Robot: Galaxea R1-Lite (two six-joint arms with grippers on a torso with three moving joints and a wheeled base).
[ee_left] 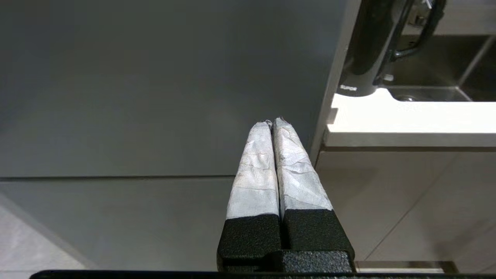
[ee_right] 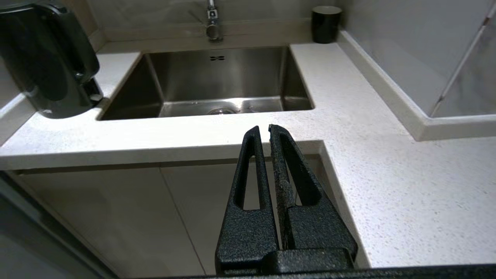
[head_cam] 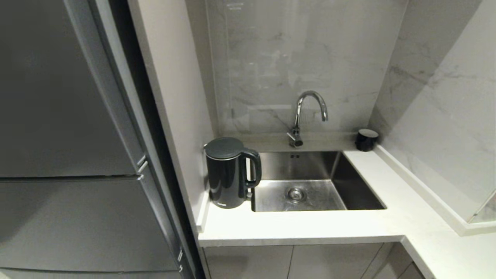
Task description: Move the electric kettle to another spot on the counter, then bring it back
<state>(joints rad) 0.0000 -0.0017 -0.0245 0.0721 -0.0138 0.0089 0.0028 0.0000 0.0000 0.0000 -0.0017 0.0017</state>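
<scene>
Both our pincers, left pincer [ee_left: 272, 123] and right pincer [ee_right: 263, 131], hung closed; the kettle [head_cam: 228, 172] beside the sink [head_cam: 360, 193] stood upright.

The electric kettle [head_cam: 228, 174] stands upright on the counter [head_cam: 302, 226], left of the sink [head_cam: 350, 186].

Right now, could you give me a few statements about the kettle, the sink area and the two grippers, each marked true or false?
1. The kettle stands on the counter left of the sink. True.
2. The kettle's handle faces the wall. False: it faces the sink.
3. The left gripper is shut and holds nothing. True.
4. The right gripper grips the kettle's handle. False: it is shut, empty, before the counter's edge.
5. A small black cup sits in the sink. False: it stands on the counter by the back corner.
</scene>
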